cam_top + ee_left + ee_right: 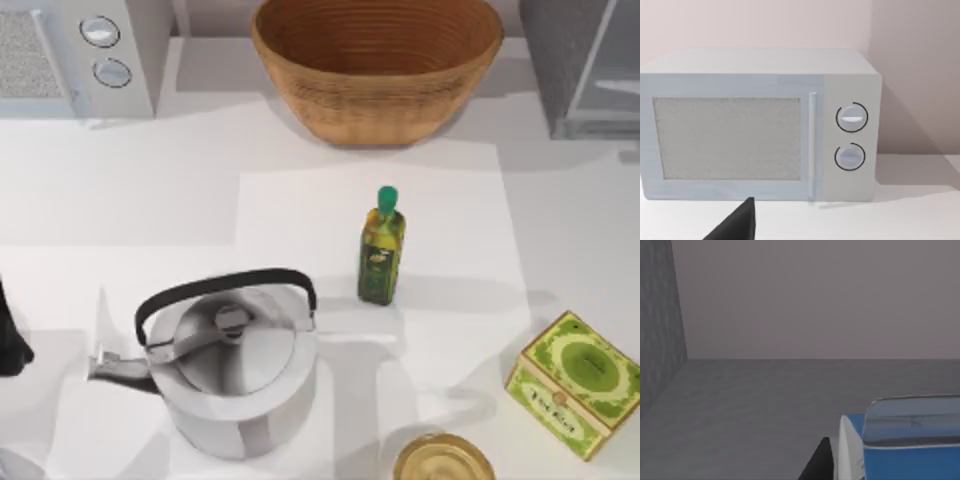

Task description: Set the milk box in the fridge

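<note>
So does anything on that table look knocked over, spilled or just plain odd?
Nothing stands out. The oil bottle, kettle and basket all stand upright, the tea box sits flat, and no spill shows. The milk box appears in the right wrist view over a grey floor beside a speckled wall.

Kitchen counter, microwave point(760, 125), kettle point(235, 365), fridge point(585, 60)

L arm point(12, 340) parked at table's left edge; R pincer finger point(817, 462) dark, low in wrist view.
</note>
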Available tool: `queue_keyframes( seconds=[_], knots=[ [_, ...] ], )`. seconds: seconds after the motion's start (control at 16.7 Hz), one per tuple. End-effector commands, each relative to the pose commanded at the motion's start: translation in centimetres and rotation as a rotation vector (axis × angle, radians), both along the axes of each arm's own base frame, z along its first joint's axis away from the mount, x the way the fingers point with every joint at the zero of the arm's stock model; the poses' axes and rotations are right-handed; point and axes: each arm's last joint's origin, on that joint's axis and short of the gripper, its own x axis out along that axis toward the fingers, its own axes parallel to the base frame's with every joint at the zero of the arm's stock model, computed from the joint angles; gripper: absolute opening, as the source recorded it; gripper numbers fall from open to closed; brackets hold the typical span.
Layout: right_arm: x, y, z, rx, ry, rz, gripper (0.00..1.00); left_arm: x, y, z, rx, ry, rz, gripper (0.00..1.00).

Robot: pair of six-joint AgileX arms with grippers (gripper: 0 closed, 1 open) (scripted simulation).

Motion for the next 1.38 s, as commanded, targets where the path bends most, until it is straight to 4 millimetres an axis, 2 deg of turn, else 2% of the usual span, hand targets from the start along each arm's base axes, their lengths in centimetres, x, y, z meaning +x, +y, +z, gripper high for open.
queue_keyframes(
  seconds=[0.24, 0.36, 0.54, 0.84, 1.02, 1.38],
  knots=[
    [0.0, 0.2, -0.2, 0.004, 0.009, 0.005, 0.0, 0.0, 0.0, 0.0, 0.0, 0.0, 0.0, 1.0],
    [0.8, 0.3, -0.6, 0.009, 0.029, 0.009, 0.0, 0.0, 0.0, 0.0, 0.0, 0.0, 0.0, 1.0],
    [3.5, 0.2, -0.5, 0.007, 0.024, 0.014, 0.0, 0.0, 0.0, 0.0, 0.0, 0.0, 0.0, 1.0],
    [9.1, -0.2, 2.0, -0.009, -0.03, 0.009, 0.0, 0.0, 0.0, 0.0, 0.0, 0.0, 0.0, 1.0],
    [11.3, 0.0, 2.4, -0.003, -0.016, 0.008, 0.0, 0.0, 0.0, 0.0, 0.0, 0.0, 0.0, 1.0],
    [12.0, 0.1, 1.9, 0.003, 0.007, 0.005, 0.0, 0.0, 0.0, 0.0, 0.0, 0.0, 0.0, 1.0]
  ],
)
